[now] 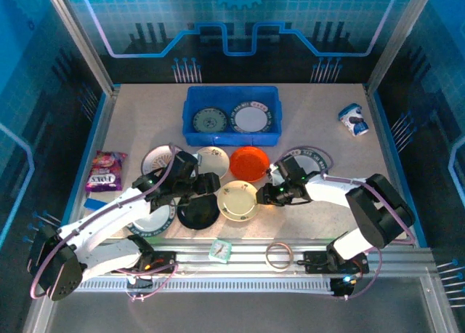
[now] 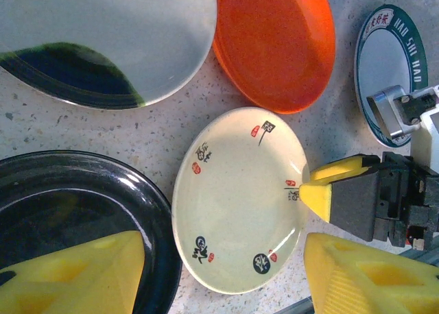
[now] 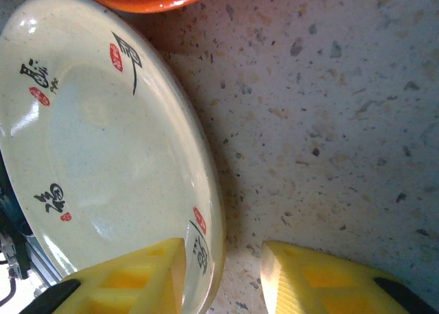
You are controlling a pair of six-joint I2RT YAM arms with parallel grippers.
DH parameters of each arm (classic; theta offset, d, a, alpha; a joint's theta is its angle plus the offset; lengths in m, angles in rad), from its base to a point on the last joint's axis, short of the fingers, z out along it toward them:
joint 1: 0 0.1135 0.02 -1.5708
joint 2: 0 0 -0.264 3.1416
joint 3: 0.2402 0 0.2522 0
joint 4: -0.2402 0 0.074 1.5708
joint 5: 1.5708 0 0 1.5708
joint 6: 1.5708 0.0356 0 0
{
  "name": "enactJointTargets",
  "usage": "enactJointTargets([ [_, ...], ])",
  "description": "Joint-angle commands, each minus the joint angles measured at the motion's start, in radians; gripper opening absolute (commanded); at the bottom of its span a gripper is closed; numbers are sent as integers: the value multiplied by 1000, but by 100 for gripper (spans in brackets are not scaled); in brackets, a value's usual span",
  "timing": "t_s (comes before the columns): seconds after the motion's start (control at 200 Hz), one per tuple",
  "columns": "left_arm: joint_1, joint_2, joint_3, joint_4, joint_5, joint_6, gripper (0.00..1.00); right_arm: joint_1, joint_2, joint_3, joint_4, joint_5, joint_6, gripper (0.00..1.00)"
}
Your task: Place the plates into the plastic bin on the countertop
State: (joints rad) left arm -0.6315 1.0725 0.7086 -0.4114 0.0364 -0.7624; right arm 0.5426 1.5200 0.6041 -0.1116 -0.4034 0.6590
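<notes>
Cream plate [image 3: 103,142] lies on the countertop [image 3: 329,122]; my right gripper [image 3: 223,259] has its jaws apart, one each side of the rim. My left gripper [image 1: 211,182] hangs spread over the black plate [image 1: 197,213].

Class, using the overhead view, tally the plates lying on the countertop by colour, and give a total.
Orange plate: 1
Black plate: 1
Cream plate: 1
Mainly white plates: 4
Total: 7
</notes>
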Motion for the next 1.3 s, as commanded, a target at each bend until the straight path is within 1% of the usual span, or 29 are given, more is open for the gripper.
enactJointTargets([
  [0.0,-8,14,-20,34,-20,-23,64,18,55,-13,86,-47,26,34],
  [0.335,-7,23,-24,35,-29,-22,64,19,84,-8,138,-69,52,30],
  [0.465,-8,17,-26,28,-35,-23,64,19,89,-1,129,-75,61,26],
  [0.505,-8,15,-26,26,-36,-22,64,22,72,-1,127,-76,68,26],
  [0.57,-8,15,-28,26,-36,-23,65,30,45,14,87,-40,56,28],
  [0.675,-8,19,-37,38,-35,-25,65,31,53,49,15,-7,14,28],
  [0.745,-8,24,-37,40,-36,-27,64,32,57,46,21,-17,20,30],
  [0.895,-8,23,-42,51,-36,-28,65,33,90,42,54,-31,33,29],
  [1.001,-8,30,-43,57,-36,-26,65,36,96,39,55,-30,34,25],
  [1.136,-6,41,-39,63,-43,-16,65,32,44,29,22,-1,24,18],
  [1.216,-6,55,-27,68,-42,-9,65,27,-3,26,-15,13,15,7],
  [1.251,-6,63,-21,71,-41,-5,65,23,-25,26,-35,18,10,0],
  [1.296,-6,75,-10,71,-41,-1,65,18,-59,28,-71,24,2,0],
])
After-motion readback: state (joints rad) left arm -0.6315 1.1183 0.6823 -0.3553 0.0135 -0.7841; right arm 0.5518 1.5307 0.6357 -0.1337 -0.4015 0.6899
